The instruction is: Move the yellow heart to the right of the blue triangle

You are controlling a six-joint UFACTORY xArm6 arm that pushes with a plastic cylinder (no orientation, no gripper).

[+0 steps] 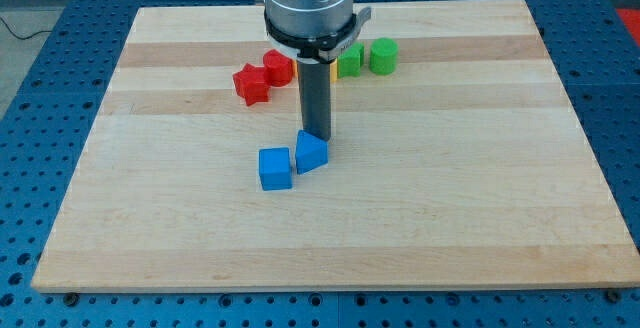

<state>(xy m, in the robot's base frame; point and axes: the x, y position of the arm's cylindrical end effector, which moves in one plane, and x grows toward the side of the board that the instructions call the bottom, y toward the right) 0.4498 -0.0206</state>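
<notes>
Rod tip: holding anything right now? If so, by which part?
Nothing is held; the rod cannot grip. My tip stands at the top edge of the blue triangle, seemingly touching it. The blue cube sits beside that block on the view's left.

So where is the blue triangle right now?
In the camera view the blue triangle sits near the board's centre, close to the blue cube on its left, with my tip right at its top edge.

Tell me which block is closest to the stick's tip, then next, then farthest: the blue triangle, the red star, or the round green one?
From my tip:
1. Blue triangle, right below the tip, looks touching.
2. Red star, up toward the view's left.
3. Round green block, near the view's top, to the right.
</notes>
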